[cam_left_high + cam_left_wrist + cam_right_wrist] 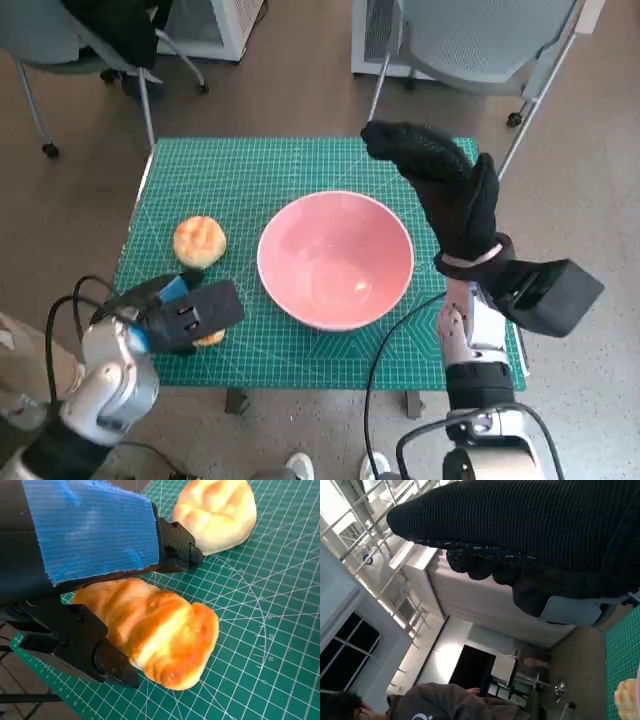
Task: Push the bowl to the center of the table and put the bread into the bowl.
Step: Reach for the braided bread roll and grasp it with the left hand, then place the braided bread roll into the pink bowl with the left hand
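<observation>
A pink bowl (336,260) stands empty near the middle of the green mat (260,165). A round bread roll (200,241) lies to its left, shown too as the round roll (215,515). Nearer the front edge lies a longer golden bread (150,640), mostly hidden under my left hand (190,310); only a sliver of the long bread (210,338) shows. My left hand (90,550) holds this bread between its black fingers (95,655), and the bread rests on the mat. My gloved right hand (445,190) is raised beside the bowl's right rim, fingers stretched out, holding nothing.
The mat covers the small table, whose front edge (300,385) is close to my arms. Chairs (470,40) stand behind the table on the brown floor. In the right wrist view a person (440,700) sits in the background, below the glove (530,525).
</observation>
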